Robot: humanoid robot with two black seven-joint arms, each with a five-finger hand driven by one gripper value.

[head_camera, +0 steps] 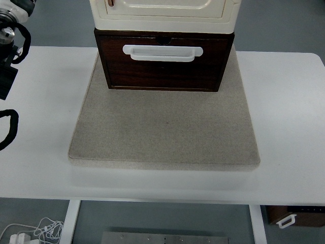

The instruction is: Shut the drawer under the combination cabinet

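Observation:
The cream combination cabinet (162, 14) stands at the back of a beige mat (165, 127). Under it, a dark brown wooden drawer (162, 71) with a white handle (162, 53) is shut, its front face flush with the cabinet's front. My left arm (9, 56) shows at the left edge as black parts with a looped cable and a pale grey piece at the top corner. It is well left of the drawer and touches nothing. Its hand is not clear to see. No right arm shows.
The mat lies on a white table (40, 168). Below the table at the bottom right sits another brown box with a white handle (297, 216). White cables (30, 231) lie on the floor at the bottom left.

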